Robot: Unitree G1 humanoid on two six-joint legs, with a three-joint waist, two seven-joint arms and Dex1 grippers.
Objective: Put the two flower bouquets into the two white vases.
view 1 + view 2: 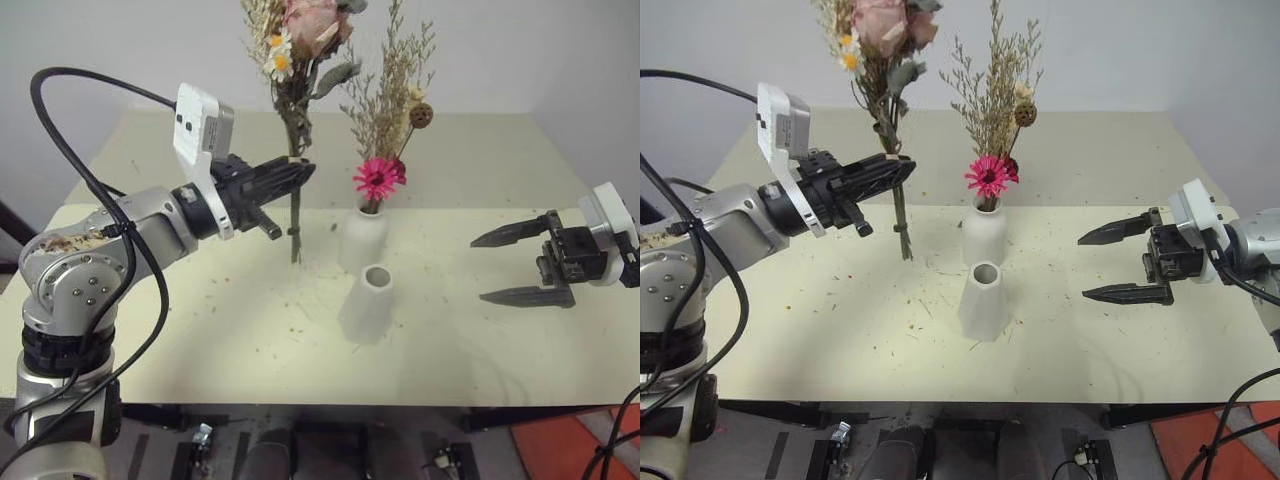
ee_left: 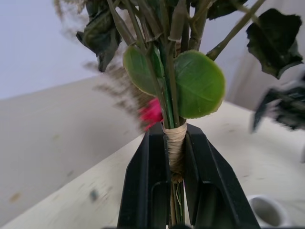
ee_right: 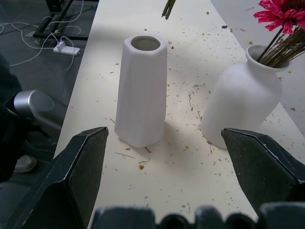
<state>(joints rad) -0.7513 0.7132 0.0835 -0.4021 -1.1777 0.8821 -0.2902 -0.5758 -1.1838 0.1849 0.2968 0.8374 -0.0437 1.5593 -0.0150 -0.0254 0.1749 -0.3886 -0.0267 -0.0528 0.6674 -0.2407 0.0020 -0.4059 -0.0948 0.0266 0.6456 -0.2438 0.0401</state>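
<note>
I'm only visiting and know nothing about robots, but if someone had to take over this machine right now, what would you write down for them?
Left gripper: shut on the rose bouquet, gripping its taped stems, held upright above the table.
Right gripper: open, empty, hanging to the right of the vases.
Done: the magenta daisy bouquet stands in the rounded vase.
Left: the tapered vase, just in front of the rounded one, is empty. The rose bouquet probably goes in there next; its stem ends hang to that vase's left.
</note>
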